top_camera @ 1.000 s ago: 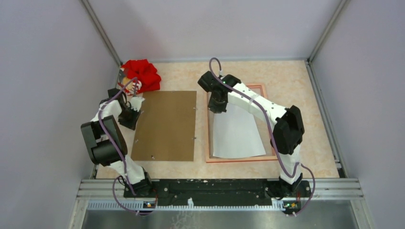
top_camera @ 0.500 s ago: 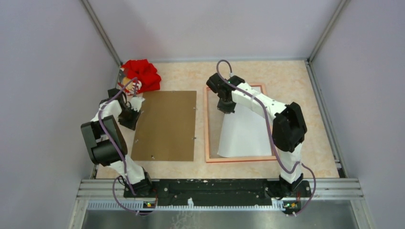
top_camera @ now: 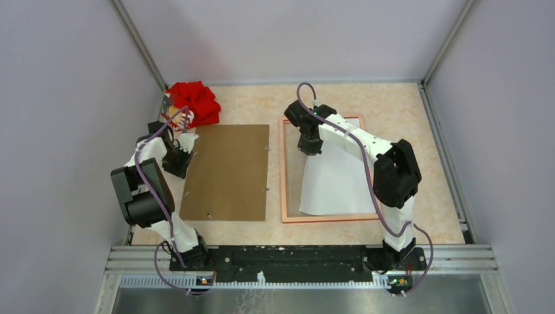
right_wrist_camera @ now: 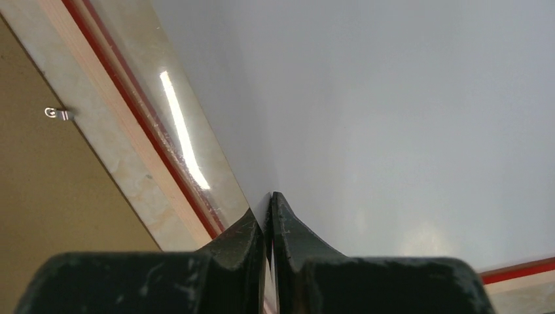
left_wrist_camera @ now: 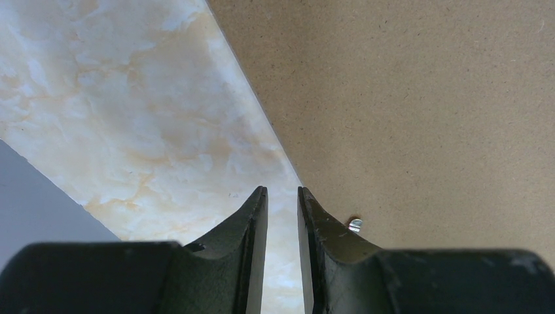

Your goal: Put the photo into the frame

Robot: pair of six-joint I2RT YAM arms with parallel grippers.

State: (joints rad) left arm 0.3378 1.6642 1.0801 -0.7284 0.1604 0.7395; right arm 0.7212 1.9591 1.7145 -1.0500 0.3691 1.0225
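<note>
Where the top view looks down, the white-backed rectangular photo [top_camera: 334, 186] lies tilted inside the thin, pale wood-backed rectangular frame [top_camera: 283, 171], right of centre. The right tool [top_camera: 310, 148] pinches its upper end. The left tool [top_camera: 175, 163] sits at centre left, beside the plain brown hardboard panel [top_camera: 226, 173].

At the left wrist, the tool [left_wrist_camera: 281, 193] is slightly spread and empty over the marbled surface [left_wrist_camera: 131, 131].

At the right wrist, the tool [right_wrist_camera: 269, 199] clamps the photo [right_wrist_camera: 393, 111], with the frame [right_wrist_camera: 121, 134] at left.

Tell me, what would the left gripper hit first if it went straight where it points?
The left gripper would probably meet the marble table, right beside the brown board; depth is unclear.
</note>
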